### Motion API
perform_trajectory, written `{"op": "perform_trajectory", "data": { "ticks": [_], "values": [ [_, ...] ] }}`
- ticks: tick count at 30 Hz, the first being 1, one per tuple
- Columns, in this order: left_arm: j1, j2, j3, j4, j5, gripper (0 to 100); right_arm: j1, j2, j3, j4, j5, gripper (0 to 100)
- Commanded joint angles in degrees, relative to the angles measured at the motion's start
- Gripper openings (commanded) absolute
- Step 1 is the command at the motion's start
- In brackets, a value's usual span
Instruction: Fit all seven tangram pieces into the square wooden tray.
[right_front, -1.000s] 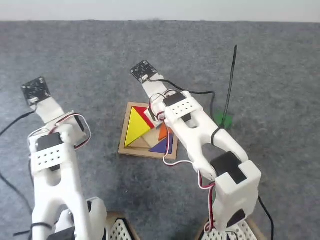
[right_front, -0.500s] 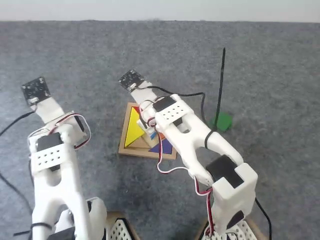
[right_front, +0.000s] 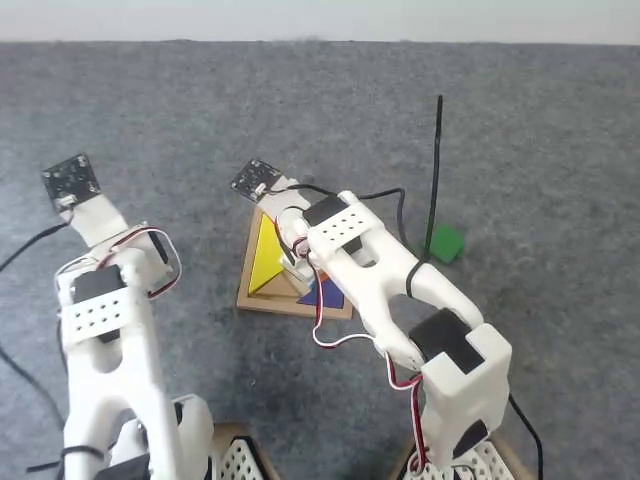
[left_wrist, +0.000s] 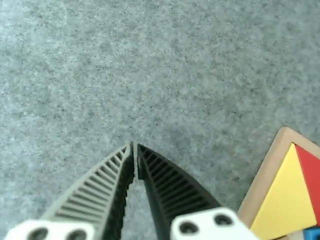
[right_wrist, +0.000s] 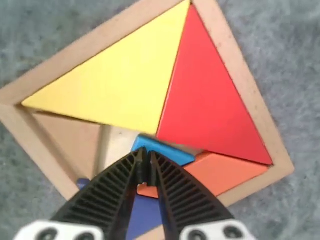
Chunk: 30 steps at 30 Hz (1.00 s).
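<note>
The square wooden tray (right_front: 245, 292) lies mid-table. It holds a big yellow triangle (right_wrist: 115, 85), a big red triangle (right_wrist: 210, 110), a tan wooden triangle (right_wrist: 70, 142), a light blue piece (right_wrist: 172, 154), an orange piece (right_wrist: 220, 170) and a dark blue piece (right_wrist: 142, 212). My right gripper (right_wrist: 146, 152) is shut, its tips at the edge of the light blue piece, with nothing visibly between them. A green piece (right_front: 445, 243) sits on the carpet to the right of the tray. My left gripper (left_wrist: 135, 146) is shut over bare carpet, just left of the tray's corner (left_wrist: 267, 170).
A thin black cable (right_front: 437, 150) stands up behind the green piece. The right arm (right_front: 350, 240) covers the tray's right half in the high view. The left arm (right_front: 100, 310) stands at the table's left. Grey carpet lies all around.
The right arm has swung left over the tray, and the green piece has come into full view. The left arm has not moved.
</note>
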Motion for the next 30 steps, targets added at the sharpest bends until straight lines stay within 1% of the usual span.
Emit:
{"op": "perform_trajectory", "data": {
  "ticks": [1, 5, 8, 11, 14, 17, 23, 26, 30],
  "values": [
    [-0.3, -2.0, -0.5, -1.2, -0.7, 1, -0.2, -4.7, -1.6, 0.7, 1.1, 0.7],
    [-0.3, -2.0, -0.6, -1.2, -0.7, 1, -0.9, -12.0, -1.3, 3.8, 0.6, 0.7],
    [-0.3, -2.0, -0.6, -1.2, -0.7, 1, -3.5, -14.2, 1.4, 3.9, 0.5, 0.7],
    [-0.3, -2.0, -0.6, -1.2, -0.7, 1, -7.1, -14.3, 6.8, -1.5, -0.9, 0.7],
    [-0.3, -2.0, -0.4, -1.2, -0.7, 1, -7.8, -14.3, 10.9, -7.3, -1.8, 0.7],
    [-0.3, -2.0, -0.3, -1.2, -0.7, 1, -6.4, -14.0, 12.1, -8.4, -1.8, 0.7],
    [-0.3, -2.0, -0.2, -1.2, -0.7, 1, -0.7, -9.2, 11.2, -8.5, -1.7, 0.7],
    [-0.3, -2.0, -0.2, -1.2, -0.7, 1, 1.3, -7.6, 10.2, -8.3, 0.2, 0.7],
    [-0.3, -2.0, -0.2, -1.2, -0.7, 1, 3.5, -7.4, 9.4, -7.2, 0.6, 0.7]
  ]
}}
